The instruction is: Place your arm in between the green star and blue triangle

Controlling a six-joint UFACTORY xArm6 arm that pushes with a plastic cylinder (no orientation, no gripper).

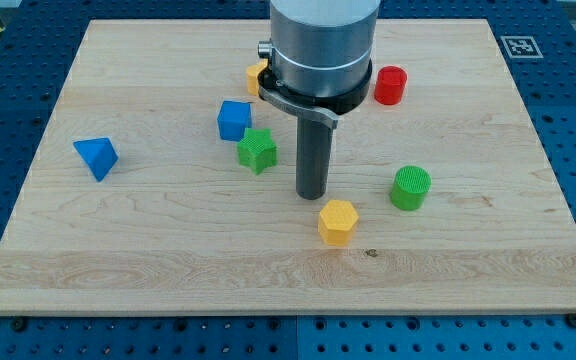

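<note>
The green star [256, 150] lies near the board's middle, just below the blue cube [234, 119]. The blue triangle [96, 157] lies apart at the view's left. My tip [313, 193] rests on the board to the right of the green star and slightly below it, a short gap away. It is far to the right of the blue triangle, with the star between them. The arm's grey body hangs from the view's top over the board's middle.
A yellow hexagon [337, 221] lies just below and right of my tip. A green cylinder [410, 187] sits to the right. A red cylinder [390, 85] is at the upper right. A yellow block [257, 76] is partly hidden behind the arm. The wooden board [488, 260] lies on a blue perforated table.
</note>
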